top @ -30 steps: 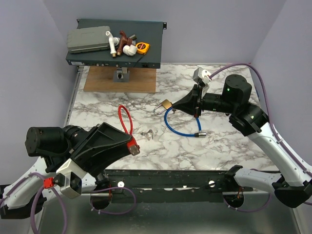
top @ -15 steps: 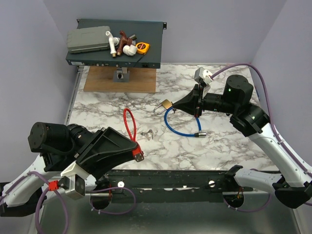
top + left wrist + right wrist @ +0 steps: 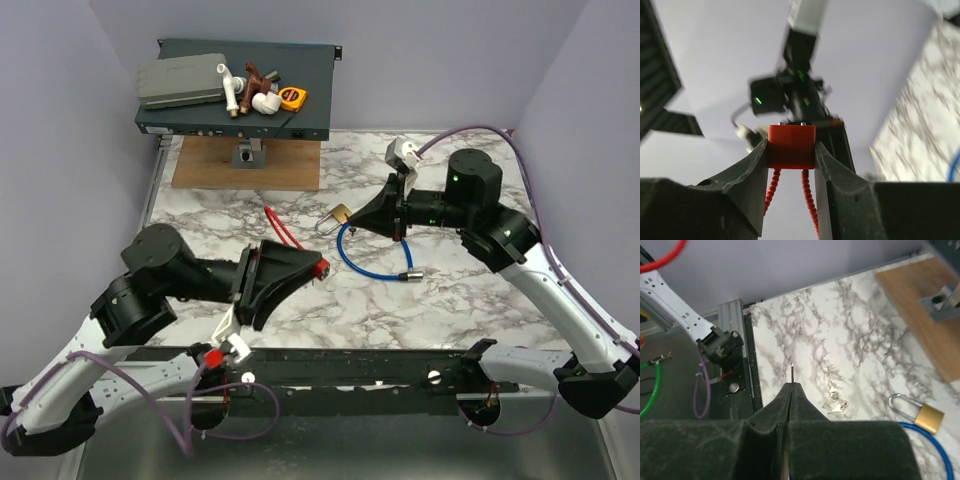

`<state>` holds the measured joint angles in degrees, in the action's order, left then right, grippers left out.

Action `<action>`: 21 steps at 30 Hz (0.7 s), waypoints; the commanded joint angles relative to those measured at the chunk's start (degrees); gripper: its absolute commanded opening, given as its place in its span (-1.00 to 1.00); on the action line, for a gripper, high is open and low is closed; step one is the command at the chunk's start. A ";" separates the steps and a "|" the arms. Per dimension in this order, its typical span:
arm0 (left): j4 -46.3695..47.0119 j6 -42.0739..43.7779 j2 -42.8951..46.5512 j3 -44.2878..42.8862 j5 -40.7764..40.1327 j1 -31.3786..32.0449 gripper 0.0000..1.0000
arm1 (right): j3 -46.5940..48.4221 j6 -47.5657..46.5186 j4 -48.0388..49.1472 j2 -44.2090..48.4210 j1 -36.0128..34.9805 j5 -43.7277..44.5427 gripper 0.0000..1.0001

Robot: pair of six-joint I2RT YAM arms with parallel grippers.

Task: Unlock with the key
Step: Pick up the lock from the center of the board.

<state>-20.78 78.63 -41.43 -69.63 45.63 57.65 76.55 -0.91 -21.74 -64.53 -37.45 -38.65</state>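
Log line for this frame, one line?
left gripper: jaws clamped on red cable lock, held above table | right gripper: jaws shut, near brass padlock | blue cable lock: on table

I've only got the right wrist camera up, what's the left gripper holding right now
Observer: The left gripper pinches the red cable lock by its red end block, its red cord trailing from it.
Operator: Is it at the brass padlock?
Observer: No, the top view shows it apart from the brass padlock, nearer the arm bases.
Operator: Where does the blue cable end?
Observer: The blue cable lock ends in a metal tip lying free, away from the padlock.
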 commanded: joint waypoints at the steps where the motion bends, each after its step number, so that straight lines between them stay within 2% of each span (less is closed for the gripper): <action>1: -16.02 9.92 -0.30 2.73 -3.41 -12.25 -1.00 | 0.09 3.68 -5.42 -2.96 -0.14 -5.16 -0.99; 5: -16.27 11.93 2.22 7.87 -4.43 -17.78 -1.00 | -0.76 5.05 -7.99 -3.70 -0.22 -10.61 -0.99; 7: -18.65 13.85 3.60 9.97 -5.07 -18.49 -1.00 | 0.39 4.12 -10.33 -4.29 -0.46 -11.91 -0.99; 11: -15.76 13.16 7.99 16.76 -6.32 -18.61 -1.00 | 3.57 2.52 -14.46 -6.91 -1.92 -10.59 -0.99; 15: -6.76 10.03 11.86 26.36 -8.03 -19.03 -1.00 | 10.40 -2.12 -23.63 -13.66 -6.02 -4.65 -0.99; 18: 6.30 7.61 14.26 34.79 -9.07 -19.70 -1.00 | 15.67 -3.72 -27.92 -18.42 -7.86 -1.65 -0.99; 21: 11.14 2.76 13.21 36.25 -10.15 -20.28 -1.00 | 19.10 -4.35 -29.75 -19.76 -8.56 0.37 -0.99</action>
<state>-23.79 87.48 -27.99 -35.94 37.89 38.46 91.11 -2.55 -43.88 -82.83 -45.12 -42.87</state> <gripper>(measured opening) 0.350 0.008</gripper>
